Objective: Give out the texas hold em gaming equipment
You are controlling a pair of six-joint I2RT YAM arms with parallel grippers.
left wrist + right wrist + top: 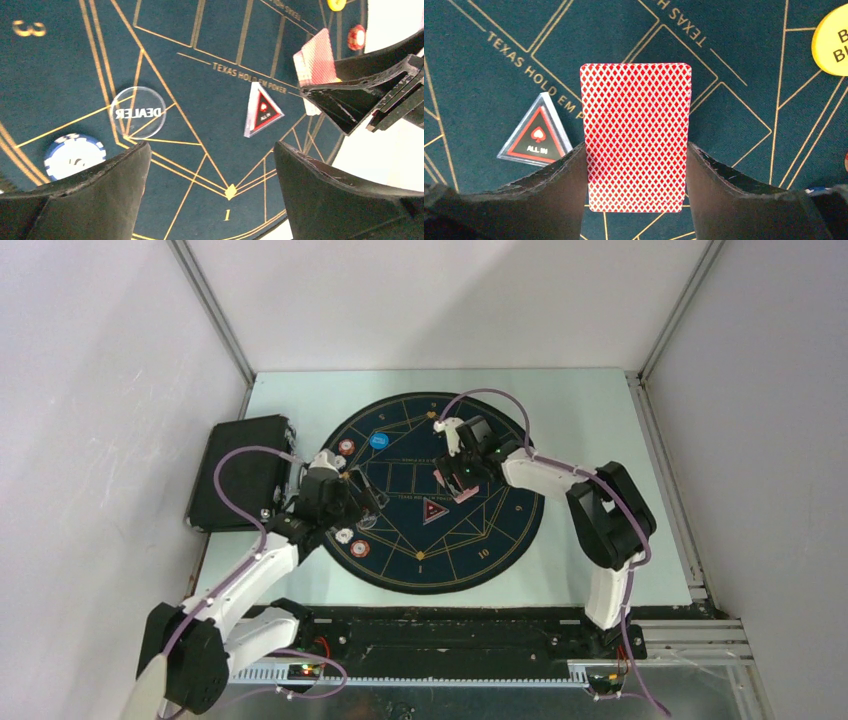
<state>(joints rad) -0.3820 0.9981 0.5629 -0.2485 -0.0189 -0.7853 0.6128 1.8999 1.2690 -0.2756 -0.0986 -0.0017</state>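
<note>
Card deck (636, 137) is pinched by its long edges in my right end effector (636, 150), red back to the wrist cam. It's over the mat (500, 530) centre, just beside the triangular token (535, 135).

Risks: the grip is on the edges only, so inner cards could slide out & scatter. If I lower w/o shifting, the deck could land on the token. My left end effector (210, 150) hangs spread w/ nothing in it, near the clear dealer disc (137, 112) & blue chip (74, 155). Both arms are close, so a bump is poss.

Can't tell if the deck's lower edge touches the mat, nor card count or faces. Yellow chip (831, 45) is cut off at the frame edge. Can't see what's in the black case (235, 475).
</note>
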